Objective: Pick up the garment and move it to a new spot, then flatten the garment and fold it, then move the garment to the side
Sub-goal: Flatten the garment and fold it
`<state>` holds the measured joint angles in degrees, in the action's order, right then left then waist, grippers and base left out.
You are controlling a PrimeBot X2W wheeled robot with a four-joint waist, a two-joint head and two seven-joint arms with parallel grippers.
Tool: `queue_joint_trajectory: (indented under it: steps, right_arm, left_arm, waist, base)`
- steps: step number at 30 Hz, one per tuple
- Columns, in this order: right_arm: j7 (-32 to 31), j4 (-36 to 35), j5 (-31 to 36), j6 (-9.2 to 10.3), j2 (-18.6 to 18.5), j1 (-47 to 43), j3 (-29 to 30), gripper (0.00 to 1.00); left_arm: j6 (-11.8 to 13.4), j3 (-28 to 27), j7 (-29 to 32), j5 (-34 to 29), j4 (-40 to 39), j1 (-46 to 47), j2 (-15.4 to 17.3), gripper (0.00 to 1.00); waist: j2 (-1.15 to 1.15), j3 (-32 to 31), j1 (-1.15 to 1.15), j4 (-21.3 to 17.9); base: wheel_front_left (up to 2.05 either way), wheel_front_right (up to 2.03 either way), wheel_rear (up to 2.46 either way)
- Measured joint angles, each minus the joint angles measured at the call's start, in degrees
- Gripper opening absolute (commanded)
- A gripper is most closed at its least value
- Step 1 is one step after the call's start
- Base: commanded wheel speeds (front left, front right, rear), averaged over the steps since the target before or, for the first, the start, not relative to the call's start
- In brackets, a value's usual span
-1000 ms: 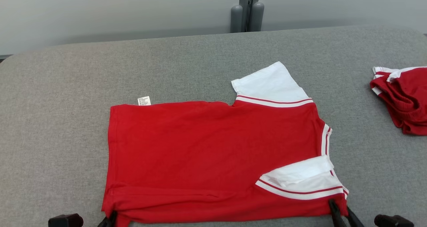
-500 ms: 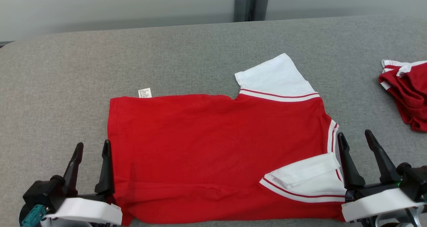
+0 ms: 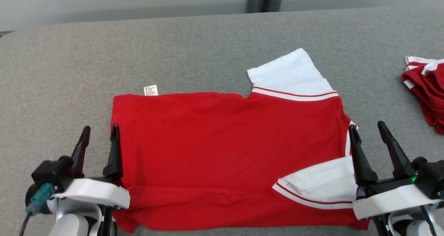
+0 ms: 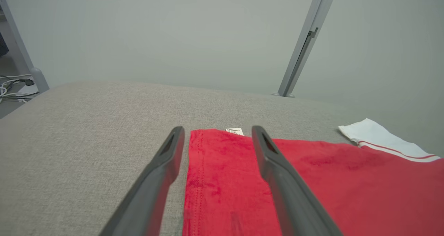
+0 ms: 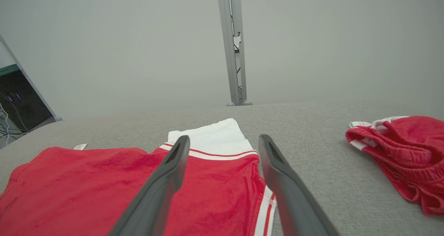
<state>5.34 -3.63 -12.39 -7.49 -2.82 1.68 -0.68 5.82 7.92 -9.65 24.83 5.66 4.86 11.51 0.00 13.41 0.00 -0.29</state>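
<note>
Garment (image 3: 229, 152), red with white trim, lies spread flat in the middle of the grey table (image 3: 173, 48), one white sleeve (image 3: 322, 180) folded in at its near right corner. The left gripper (image 3: 100, 127) and right gripper (image 3: 366, 125) stand at its side edges, fingers spread wide, holding nothing. A red bundle (image 3: 425, 86) lies well apart to the right

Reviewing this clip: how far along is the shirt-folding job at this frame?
Done: the red shirt lies spread flat on the grey table, its near sleeve turned in over the body. In hand: nothing is gripped; the left gripper and right gripper stand open at its left and right edges. Left: the far sleeve sticks out unfolded, so most of the folding remains, then moving the shirt aside.
</note>
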Motion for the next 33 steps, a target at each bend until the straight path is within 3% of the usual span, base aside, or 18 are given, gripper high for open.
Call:
queue_joint_trajectory:
  steps: [6,16,27,30,32,33]
  right_arm:
    - [0.25,-0.26,-0.57,0.0,0.0,1.64,-0.52,1.0]
    - [1.89,1.69,-1.83,0.0,0.0,5.04,-2.7,1.0]
    - [2.92,3.97,-2.33,0.0,0.01,6.03,-2.89,1.0]
    - [2.91,4.27,-2.33,0.0,0.0,6.25,-2.13,1.0]
    - [2.91,4.48,-2.33,0.0,0.0,6.74,-1.65,1.0]
    - [2.9,4.61,-2.35,0.0,0.0,7.08,-1.51,1.0]
  left_arm:
    - [-3.01,-0.33,2.77,2.26,6.48,9.86,1.11,1.0]
    - [-8.84,-1.2,17.78,9.56,24.49,24.03,5.08,1.0]
    - [-11.62,-0.96,20.07,12.41,33.97,28.82,6.21,1.0]
    - [-12.3,0.41,20.7,12.73,35.08,29.73,6.6,0.79]
    - [-12.43,1.42,21.01,12.62,35.6,30.31,6.9,0.42]
    - [-12.67,1.96,21.01,12.47,35.85,30.59,7.06,0.16]
  waist:
    - [0.0,2.89,0.0,-0.54]
    - [0.0,7.25,0.0,-3.5]
    - [0.0,8.36,0.0,-4.68]
    - [0.0,8.49,0.0,-4.76]
    - [0.0,8.68,0.0,-4.73]
    - [0.0,8.78,0.0,-4.72]
  base:
    - [0.0,0.0,0.0]
    - [0.0,0.0,0.0]
    - [0.0,0.0,0.0]
    - [0.0,0.0,0.0]
    - [0.0,0.0,0.0]
    - [0.0,0.0,0.0]
